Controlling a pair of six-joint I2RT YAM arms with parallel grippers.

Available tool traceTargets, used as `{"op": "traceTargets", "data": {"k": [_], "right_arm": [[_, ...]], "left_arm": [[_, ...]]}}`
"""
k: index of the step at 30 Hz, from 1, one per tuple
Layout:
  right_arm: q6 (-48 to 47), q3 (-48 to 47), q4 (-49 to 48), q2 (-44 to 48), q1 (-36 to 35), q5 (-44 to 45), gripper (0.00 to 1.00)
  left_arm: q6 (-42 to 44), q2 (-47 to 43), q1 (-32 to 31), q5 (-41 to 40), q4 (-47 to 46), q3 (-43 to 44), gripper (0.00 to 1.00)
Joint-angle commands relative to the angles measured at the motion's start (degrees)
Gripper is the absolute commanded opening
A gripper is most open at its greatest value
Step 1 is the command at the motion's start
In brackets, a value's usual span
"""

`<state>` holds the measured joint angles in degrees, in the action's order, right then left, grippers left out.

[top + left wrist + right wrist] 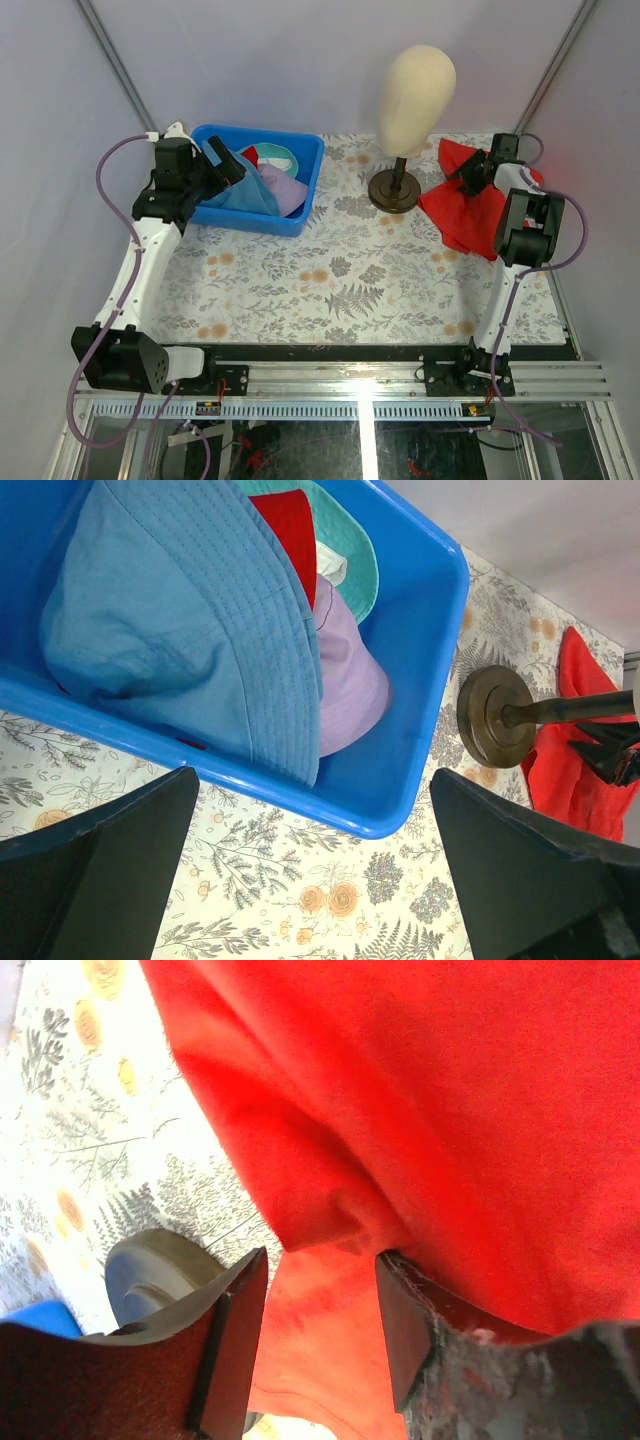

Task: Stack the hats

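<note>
1. Pale walls enclose a table with a floral cover. A blue bin sits at its far left corner.
2. The hats lie heaped in the bin. The blue hat is uppermost, its brim over the lilac hat, with the red hat and teal hat behind.
3. The left gripper is spread wide and empty at the bin's left end. The hats are straight ahead of it, so this is the nearer arm.
4. The right gripper is well apart at the far right edge. Its jaws are partly open astride a fold of red cloth; I cannot tell whether they grip it.
5. No writing is legible.
</note>
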<state>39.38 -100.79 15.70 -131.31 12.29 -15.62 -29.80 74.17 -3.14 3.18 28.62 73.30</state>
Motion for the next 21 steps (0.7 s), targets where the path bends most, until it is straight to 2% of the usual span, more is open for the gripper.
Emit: {"op": "traceTargets", "data": {"k": [1, 5, 10, 21], "right_arm": [[-1.8, -2.2, 1.3, 5.6, -2.6, -2.3, 0.57], [1.0, -3.5, -0.8, 4.3, -4.1, -5.7, 0.58], [4.7, -8.1, -5.4, -3.9, -5.0, -9.5, 0.43], [8.0, -19.8, -6.8, -15.6, -7.0, -10.6, 0.40]], "left_arm": [[2.0, -0.9, 1.0, 0.2, 0.8, 2.6, 1.00], [1.4, 0.4, 1.1, 2.2, 0.7, 3.2, 1.00], [1.5, -0.2, 1.3, 2.1, 0.7, 3.3, 1.00], [2.0, -2.6, 1.6, 0.9, 2.7, 3.2, 1.00]]}}
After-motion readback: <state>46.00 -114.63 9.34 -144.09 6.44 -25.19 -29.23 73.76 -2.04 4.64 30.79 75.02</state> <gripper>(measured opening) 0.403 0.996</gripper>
